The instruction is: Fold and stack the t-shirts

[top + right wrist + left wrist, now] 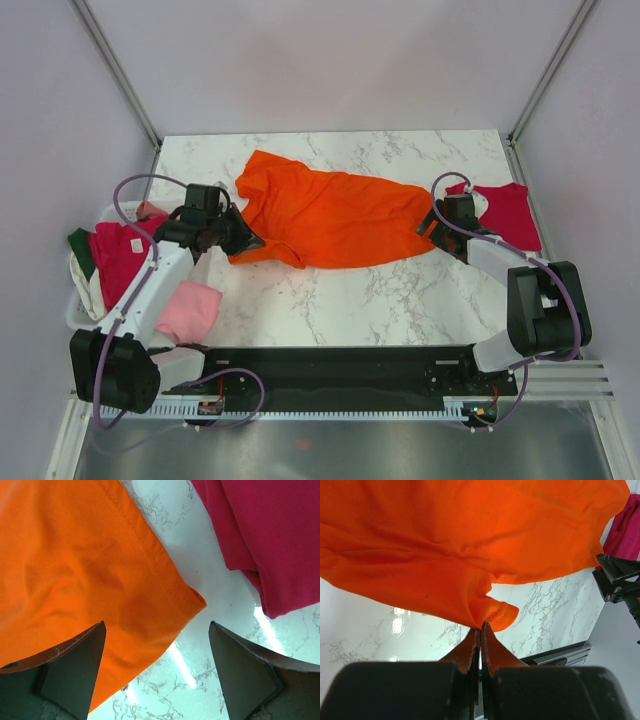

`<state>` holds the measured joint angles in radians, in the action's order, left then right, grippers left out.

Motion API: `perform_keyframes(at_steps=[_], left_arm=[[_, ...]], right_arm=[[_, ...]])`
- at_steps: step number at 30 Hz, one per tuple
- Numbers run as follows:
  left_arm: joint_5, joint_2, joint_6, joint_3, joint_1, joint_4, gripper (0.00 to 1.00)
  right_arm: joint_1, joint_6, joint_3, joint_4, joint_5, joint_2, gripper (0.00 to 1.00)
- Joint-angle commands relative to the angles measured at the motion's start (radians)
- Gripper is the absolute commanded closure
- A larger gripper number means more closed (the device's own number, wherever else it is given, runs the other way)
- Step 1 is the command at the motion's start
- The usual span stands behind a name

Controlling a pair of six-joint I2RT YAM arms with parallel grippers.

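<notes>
Draping over the rim of the white plastic basket (72,308) at the near left, a light pink cotton t-shirt (190,308) spills onto the white marble-patterned table (400,290). Bunched inside the basket lie a magenta t-shirt (120,255), a white t-shirt (92,285) and a dark green t-shirt (80,242).

Just past the basket, the left gripper (480,627) has its jaws pressed tight together on a small fold at the edge of the bright orange cotton t-shirt (330,215). From that pinch the cloth slopes down and spreads away. The orange shirt sprawls, wrinkled, across the middle of the table between the two arms.

At its right end, the right gripper (157,625) is spread wide and holds nothing. One finger sits over the orange fabric and the other over bare marble, with the shirt's hemmed corner between them. Whether the fingers touch the cloth cannot be told.

Just beyond that corner, across a narrow strip of marble, a crimson red cotton t-shirt (508,212) lies flat near the table's far right edge, apart from the orange one.
</notes>
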<state>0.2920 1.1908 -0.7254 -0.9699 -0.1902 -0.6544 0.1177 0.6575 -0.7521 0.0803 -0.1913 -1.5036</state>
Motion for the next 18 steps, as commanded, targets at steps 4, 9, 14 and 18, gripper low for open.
perform_keyframes(at_steps=[4,9,14,18], left_arm=[[-0.024,0.041,0.043,-0.079,0.014,0.027,0.98],[-0.028,0.079,0.052,-0.115,0.02,0.033,0.98],[-0.044,0.09,0.055,-0.121,0.035,0.039,0.98],[-0.028,0.084,0.058,-0.122,0.073,0.041,0.98]], right_arm=[[0.02,-0.012,-0.033,-0.039,0.019,-0.033,0.15],[0.034,-0.006,-0.055,-0.025,-0.009,-0.063,0.18],[0.034,0.004,-0.072,-0.014,-0.045,-0.075,0.19],[0.034,0.01,-0.098,-0.01,-0.069,-0.102,0.24]])
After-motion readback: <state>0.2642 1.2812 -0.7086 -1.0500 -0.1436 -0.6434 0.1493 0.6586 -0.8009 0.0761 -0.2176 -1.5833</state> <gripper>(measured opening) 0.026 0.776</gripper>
